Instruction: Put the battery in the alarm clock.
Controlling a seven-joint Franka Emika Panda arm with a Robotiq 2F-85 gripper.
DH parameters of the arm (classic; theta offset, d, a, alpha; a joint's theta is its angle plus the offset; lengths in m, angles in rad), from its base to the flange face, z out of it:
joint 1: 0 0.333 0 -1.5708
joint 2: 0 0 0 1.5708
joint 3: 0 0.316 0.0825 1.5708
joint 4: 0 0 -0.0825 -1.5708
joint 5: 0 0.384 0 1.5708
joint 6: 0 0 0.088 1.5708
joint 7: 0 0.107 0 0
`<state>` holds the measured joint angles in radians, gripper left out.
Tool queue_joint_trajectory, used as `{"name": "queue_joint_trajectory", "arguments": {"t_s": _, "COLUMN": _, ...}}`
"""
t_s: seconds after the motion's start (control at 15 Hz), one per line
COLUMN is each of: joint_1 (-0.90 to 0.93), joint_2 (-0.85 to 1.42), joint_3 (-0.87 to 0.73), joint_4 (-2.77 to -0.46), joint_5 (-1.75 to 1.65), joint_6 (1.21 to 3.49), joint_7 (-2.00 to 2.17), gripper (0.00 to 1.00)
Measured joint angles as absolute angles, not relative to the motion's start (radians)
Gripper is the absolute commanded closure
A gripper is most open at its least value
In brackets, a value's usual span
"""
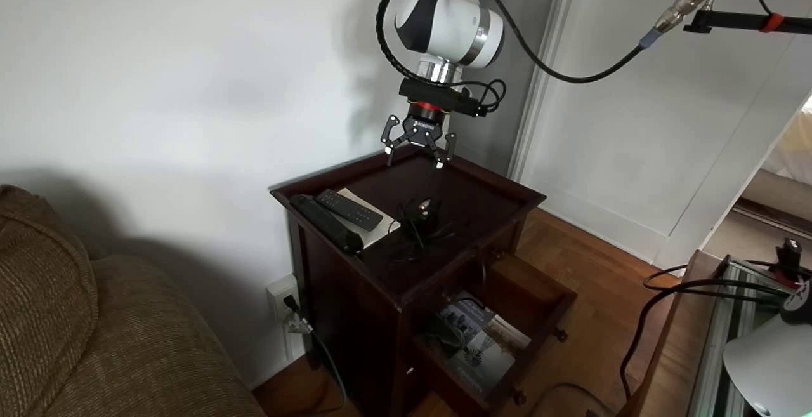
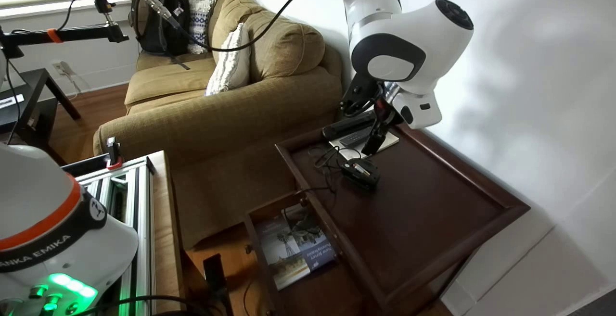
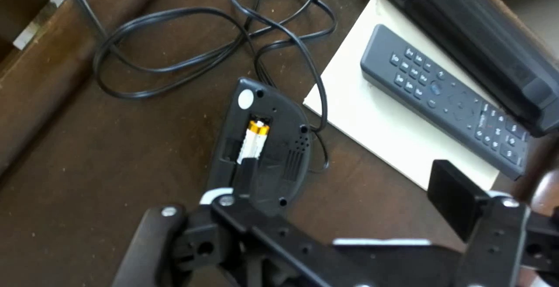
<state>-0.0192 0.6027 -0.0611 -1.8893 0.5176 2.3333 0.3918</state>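
The black alarm clock (image 3: 281, 147) lies with its open battery slot facing up on the nightstand. It shows in both exterior views (image 1: 420, 217) (image 2: 369, 180). A white and gold battery (image 3: 254, 140) lies in the slot, gold end toward the slot's far end. Its lower end is hidden behind a finger, and I cannot tell if it is fully seated. The battery also shows in both exterior views (image 1: 425, 204) (image 2: 361, 169). My gripper (image 1: 413, 162) is open and empty, above the nightstand and apart from the clock. In the wrist view (image 3: 345, 169) its left finger overlaps the clock.
A grey remote (image 3: 441, 99) lies on a cream pad (image 3: 371, 116) beside a long black device (image 3: 480, 38). Loose black cable (image 3: 174, 66) coils beside the clock. The dark nightstand (image 2: 433, 220) has a raised rim. Its open drawer (image 1: 539, 341) holds booklets. A wall stands behind.
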Motion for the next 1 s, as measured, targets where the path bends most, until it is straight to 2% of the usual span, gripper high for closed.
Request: {"name": "queue_joint_trajectory", "arguments": {"t_s": 1.0, "joint_1": -0.026, "joint_2": 0.415, "joint_3": -0.041, "joint_4": -1.986, "joint_5": 0.147, "joint_6": 2.331, "joint_7": -0.092, "gripper": 0.0}}
